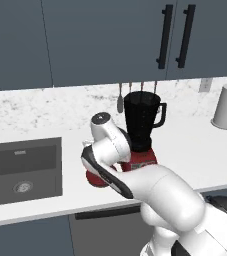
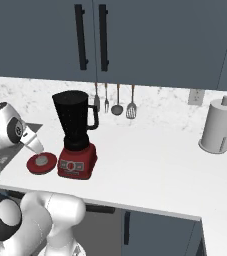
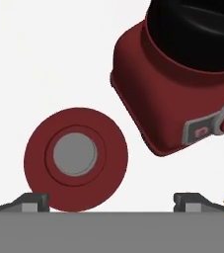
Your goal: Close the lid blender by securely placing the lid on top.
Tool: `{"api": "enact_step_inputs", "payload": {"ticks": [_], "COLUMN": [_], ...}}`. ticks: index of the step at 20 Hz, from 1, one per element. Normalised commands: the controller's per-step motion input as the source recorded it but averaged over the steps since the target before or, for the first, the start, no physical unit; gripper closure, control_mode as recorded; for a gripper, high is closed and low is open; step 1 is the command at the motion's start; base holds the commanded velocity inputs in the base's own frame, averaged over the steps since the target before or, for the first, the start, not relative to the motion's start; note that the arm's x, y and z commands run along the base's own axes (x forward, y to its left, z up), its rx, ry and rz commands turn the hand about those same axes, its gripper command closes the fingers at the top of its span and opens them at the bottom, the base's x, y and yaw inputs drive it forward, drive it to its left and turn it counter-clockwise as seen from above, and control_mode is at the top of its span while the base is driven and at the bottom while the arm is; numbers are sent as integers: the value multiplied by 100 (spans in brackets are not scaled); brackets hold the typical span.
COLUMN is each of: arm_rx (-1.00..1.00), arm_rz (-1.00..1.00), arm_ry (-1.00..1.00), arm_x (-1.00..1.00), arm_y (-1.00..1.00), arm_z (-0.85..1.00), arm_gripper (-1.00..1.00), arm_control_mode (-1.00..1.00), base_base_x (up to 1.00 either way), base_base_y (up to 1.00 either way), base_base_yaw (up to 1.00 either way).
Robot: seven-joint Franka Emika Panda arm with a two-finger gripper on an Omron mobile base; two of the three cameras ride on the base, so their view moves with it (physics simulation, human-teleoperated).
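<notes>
red flat round lid (image 3: 76, 159) with grey knob, on white counter (image 2: 150, 160) beside red-based dark-jarred blender (image 2: 76, 135); hand (image 3: 111, 200) spread above, reach step; next: centre, descend, pinch.

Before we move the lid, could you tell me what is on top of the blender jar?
Nothing: the blender jar's rim is open. The lid lies flat on the counter beside the red base. The jar's inside is too dark to see.

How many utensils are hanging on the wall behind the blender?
4, in a row on the backsplash right of the blender: turner, fork, ladle, slotted spatula. More may hide behind the jar.
</notes>
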Motion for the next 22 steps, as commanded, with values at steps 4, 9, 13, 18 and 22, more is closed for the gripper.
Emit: {"api": "enact_step_inputs", "payload": {"ticks": [4,9,13,18,22], "arm_rx": [-4,-6,-5,-2,0], "arm_rz": [-4,-3,-2,-1,0], "arm_ry": [0,2,3,2,0], "arm_x": [28,22,13,4,9], "arm_y": [14,19,13,4,0], "arm_z": [-27,-31,-30,-25,-14], "arm_gripper": [-100,-100,-100,-100,-100], "arm_control_mode": [-100,-100,-100,-100,-100], "base_base_x": [0,0,0,0,0], "base_base_y": [0,0,0,0,0], "base_base_yaw": [0,0,0,0,0]}}
